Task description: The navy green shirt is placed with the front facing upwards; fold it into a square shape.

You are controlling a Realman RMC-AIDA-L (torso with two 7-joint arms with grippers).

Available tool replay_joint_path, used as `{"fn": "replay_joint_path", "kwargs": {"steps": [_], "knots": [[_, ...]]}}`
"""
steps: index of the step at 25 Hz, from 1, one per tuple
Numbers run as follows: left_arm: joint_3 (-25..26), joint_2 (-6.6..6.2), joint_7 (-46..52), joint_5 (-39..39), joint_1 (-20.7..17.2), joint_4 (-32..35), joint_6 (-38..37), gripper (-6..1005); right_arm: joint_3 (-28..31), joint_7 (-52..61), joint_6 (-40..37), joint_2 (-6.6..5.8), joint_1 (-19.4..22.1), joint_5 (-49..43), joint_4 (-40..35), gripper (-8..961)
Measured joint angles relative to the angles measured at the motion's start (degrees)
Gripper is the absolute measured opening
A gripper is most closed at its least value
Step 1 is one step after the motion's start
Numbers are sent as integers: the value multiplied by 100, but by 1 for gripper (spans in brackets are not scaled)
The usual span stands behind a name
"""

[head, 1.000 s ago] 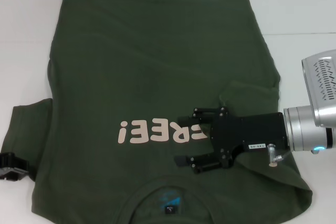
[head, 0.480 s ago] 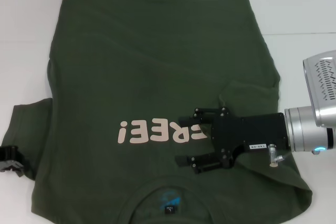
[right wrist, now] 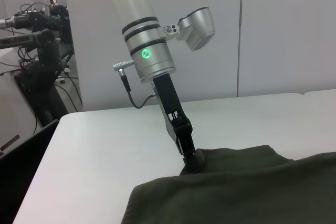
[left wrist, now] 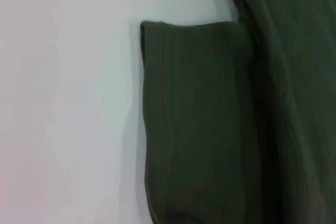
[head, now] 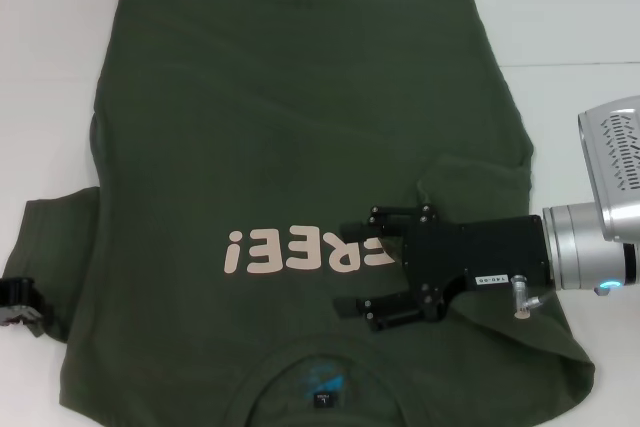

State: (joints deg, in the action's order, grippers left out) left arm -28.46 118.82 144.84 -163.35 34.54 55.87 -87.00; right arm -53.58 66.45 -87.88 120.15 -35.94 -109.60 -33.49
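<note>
The navy green shirt (head: pixel 300 127) lies flat on the white table, front up, its pale "FREE!" lettering (head: pixel 300 250) facing me upside down and the collar label (head: pixel 325 384) near the front edge. My right gripper (head: pixel 348 267) hovers open over the chest, beside the end of the lettering, with nothing between its fingers. A folded-in flap of cloth (head: pixel 500 337) lies beneath its body. My left gripper (head: pixel 20 302) sits at the outer edge of the left sleeve (head: pixel 55 247). In the right wrist view the left gripper (right wrist: pixel 190 162) touches the shirt's edge (right wrist: pixel 236 187). The left wrist view shows that sleeve (left wrist: pixel 194 119).
White table (head: pixel 580 7) surrounds the shirt on the left, right and far side. Beyond the table's left side, the right wrist view shows dark equipment and cables (right wrist: pixel 37 51) and a grey wall (right wrist: pixel 283 24).
The left gripper has slipped a little farther toward the left edge of the head view, so less of it shows. The right gripper and the shirt have stayed put.
</note>
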Motion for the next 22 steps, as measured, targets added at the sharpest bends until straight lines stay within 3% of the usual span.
{"fn": "replay_joint_path", "kwargs": {"steps": [22], "knots": [[-303, 44, 58, -30, -25, 219, 5, 42, 11, 4, -11, 0, 16, 11, 0, 883]]}}
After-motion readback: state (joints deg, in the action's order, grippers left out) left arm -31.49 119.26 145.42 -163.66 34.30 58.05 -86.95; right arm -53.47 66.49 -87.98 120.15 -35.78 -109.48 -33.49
